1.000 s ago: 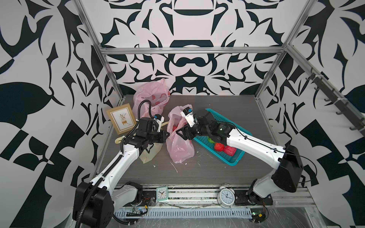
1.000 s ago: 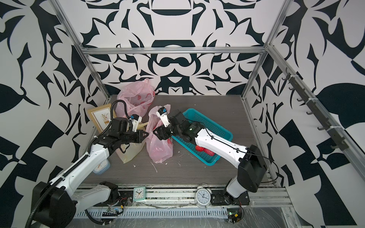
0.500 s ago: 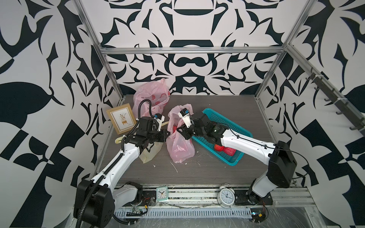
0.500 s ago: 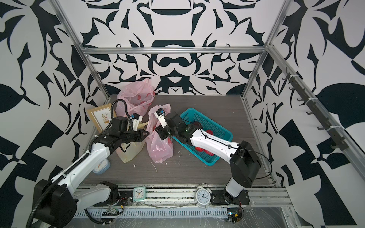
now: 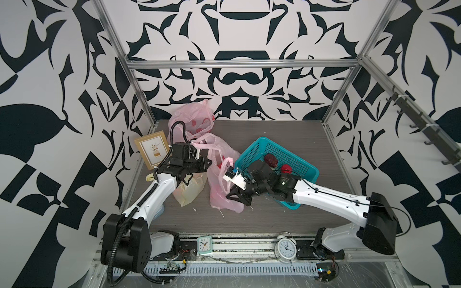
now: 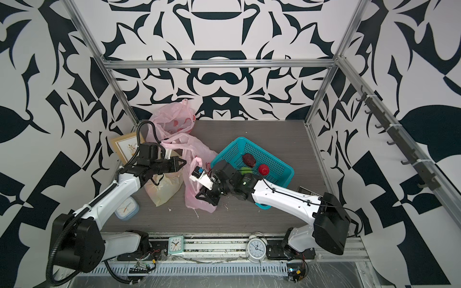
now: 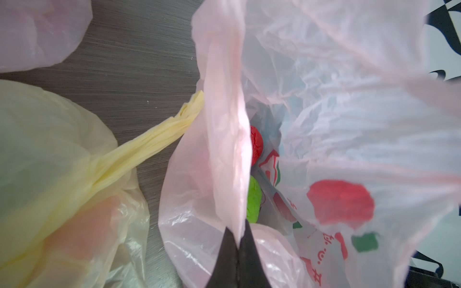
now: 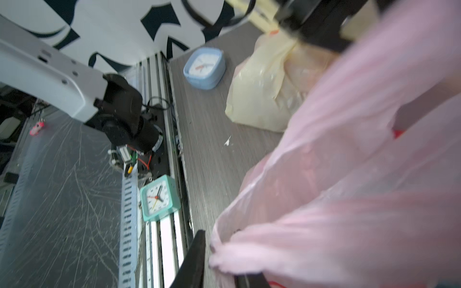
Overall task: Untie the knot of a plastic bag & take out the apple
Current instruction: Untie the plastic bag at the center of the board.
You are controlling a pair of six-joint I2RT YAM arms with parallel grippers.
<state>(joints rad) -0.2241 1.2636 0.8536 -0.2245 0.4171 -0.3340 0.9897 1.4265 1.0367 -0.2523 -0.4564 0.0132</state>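
Pink plastic bag (image 5: 220,193) mid-frame on the worktop (image 5: 274,214) is limp, slippery film, so left pincer (image 7: 239,238) pinching its rim fold and open right pincer (image 8: 222,261) hooking low side film both look sound; red lump (image 7: 257,147) inside, likely the apple, is probably firm, so grab it bodily.

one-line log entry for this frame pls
left gripper: shut on pink bag rim | right gripper: open, one finger hooked in pink bag side | bag mouth: open | red round item: inside bag
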